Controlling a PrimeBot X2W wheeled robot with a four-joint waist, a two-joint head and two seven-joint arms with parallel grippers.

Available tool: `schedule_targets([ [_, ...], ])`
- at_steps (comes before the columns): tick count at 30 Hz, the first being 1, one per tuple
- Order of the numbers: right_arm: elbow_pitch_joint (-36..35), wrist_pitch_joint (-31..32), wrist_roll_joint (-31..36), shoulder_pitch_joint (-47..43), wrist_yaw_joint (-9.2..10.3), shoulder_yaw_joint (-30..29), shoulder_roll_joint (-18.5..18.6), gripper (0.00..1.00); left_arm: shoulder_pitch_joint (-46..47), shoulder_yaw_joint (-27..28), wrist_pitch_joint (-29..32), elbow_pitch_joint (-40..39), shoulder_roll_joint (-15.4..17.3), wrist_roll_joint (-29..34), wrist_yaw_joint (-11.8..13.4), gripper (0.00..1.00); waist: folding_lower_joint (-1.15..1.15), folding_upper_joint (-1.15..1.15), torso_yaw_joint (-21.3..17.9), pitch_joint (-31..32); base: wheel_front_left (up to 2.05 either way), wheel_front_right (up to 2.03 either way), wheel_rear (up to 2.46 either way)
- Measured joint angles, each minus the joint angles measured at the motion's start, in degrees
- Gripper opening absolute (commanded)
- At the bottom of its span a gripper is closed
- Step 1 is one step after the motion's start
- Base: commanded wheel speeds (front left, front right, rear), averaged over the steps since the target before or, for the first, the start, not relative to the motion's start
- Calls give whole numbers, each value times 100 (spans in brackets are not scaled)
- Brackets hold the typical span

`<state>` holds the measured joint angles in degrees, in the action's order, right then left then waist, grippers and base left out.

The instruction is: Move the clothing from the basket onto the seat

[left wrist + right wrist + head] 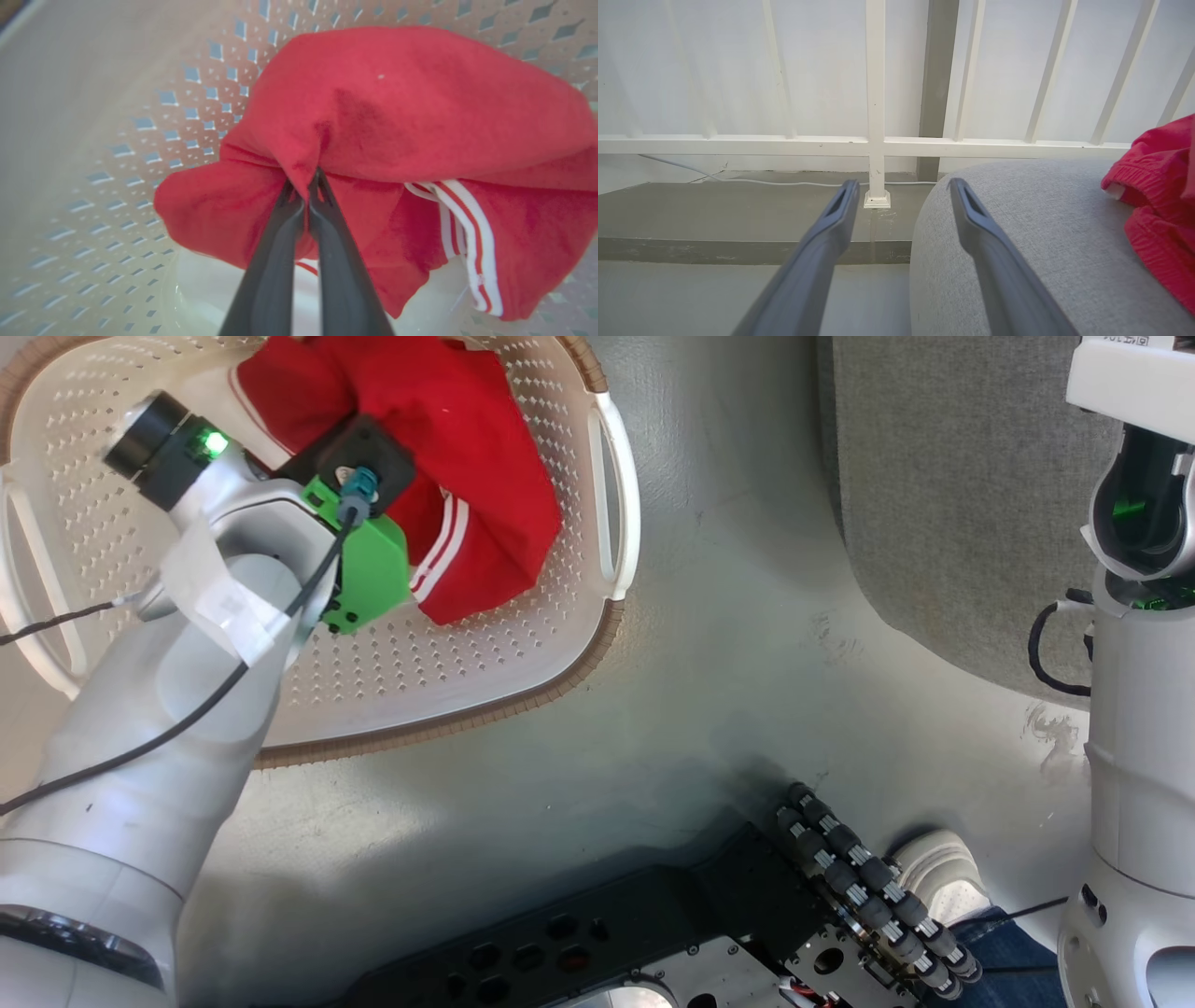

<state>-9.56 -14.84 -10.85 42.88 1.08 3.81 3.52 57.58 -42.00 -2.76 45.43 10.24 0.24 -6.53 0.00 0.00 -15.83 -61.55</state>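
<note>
Pinching a fold of the red clothing [420, 116] at frame centre, the left gripper [308, 185] is closed on it inside the basket [140, 140]. The right gripper [903, 184] hangs wide open near the seat [1017, 242], where another red garment [1157, 196] lies at the right edge.

Your left arm [140, 756] comes up from the lower left of the head view with its pale forearm stretched out straight. Its wrist [271, 513], which carries a green bracket [373, 569], points toward the upper right of that view. In the left wrist view, your left gripper [308, 184] has its two dark fingers [275, 261] pressed together at the tips, pinching a fold of the clothing [397, 107]. Your right arm [1134, 709] stands nearly upright at the right edge of the head view. In the right wrist view, your right gripper [901, 186] is spread wide, with nothing between its fingers.
</note>
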Motion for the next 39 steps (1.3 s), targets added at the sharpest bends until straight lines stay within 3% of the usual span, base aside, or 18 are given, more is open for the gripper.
schedule_targets([
  [18,272,0,47,-20,-55,-97,-9,100,-15,-23,-880,11,-237,-326,-51,0,0,0,179,430,0,0,0],
  [39,1010,0,257,-870,-175,-390,9,100,-446,90,-1148,-602,-576,-758,-54,0,0,0,743,1837,0,0,0],
])
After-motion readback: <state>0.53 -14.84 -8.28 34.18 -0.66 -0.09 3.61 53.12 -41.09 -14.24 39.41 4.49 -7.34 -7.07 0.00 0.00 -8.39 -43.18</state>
